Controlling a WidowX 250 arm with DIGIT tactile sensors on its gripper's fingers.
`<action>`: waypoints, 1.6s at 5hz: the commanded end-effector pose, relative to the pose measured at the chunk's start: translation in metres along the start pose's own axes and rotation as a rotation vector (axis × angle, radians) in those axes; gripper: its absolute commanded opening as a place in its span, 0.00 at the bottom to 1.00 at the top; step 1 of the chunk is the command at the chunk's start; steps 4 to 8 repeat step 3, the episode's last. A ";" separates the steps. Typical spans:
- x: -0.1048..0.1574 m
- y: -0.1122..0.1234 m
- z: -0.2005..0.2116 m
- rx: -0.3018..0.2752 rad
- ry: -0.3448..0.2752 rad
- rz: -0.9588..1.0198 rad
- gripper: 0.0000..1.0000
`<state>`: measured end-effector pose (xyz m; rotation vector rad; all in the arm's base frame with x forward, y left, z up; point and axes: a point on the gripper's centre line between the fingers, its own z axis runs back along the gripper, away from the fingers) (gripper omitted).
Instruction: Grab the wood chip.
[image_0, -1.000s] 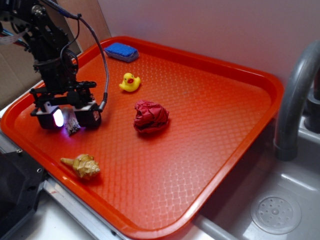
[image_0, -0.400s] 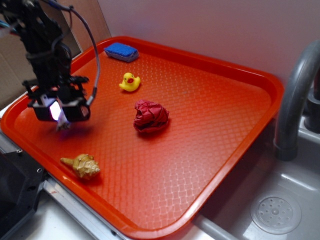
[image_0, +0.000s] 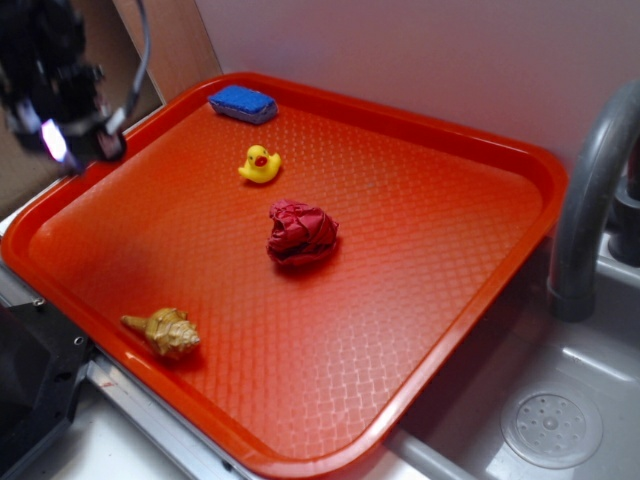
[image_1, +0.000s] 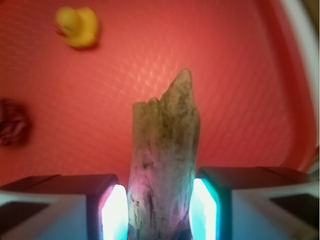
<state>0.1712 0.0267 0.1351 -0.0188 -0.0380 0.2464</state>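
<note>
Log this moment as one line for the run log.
gripper: shut on wood chip | position: raised over tray left edge | on tray: duck, seashell | grab: done

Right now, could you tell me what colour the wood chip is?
Grey-brown, streaked; the wrist view shows the wood chip best.

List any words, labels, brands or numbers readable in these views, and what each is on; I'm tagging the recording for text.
None: no readable text in either view.
The sponge, duck, red wad, shell and tray show no print.
The wood chip held in the gripper bears only grain.
</note>
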 end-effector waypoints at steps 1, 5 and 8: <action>0.018 -0.030 0.111 -0.099 -0.152 -0.271 0.00; 0.022 -0.020 0.135 -0.105 -0.205 -0.237 0.00; 0.022 -0.020 0.135 -0.105 -0.205 -0.237 0.00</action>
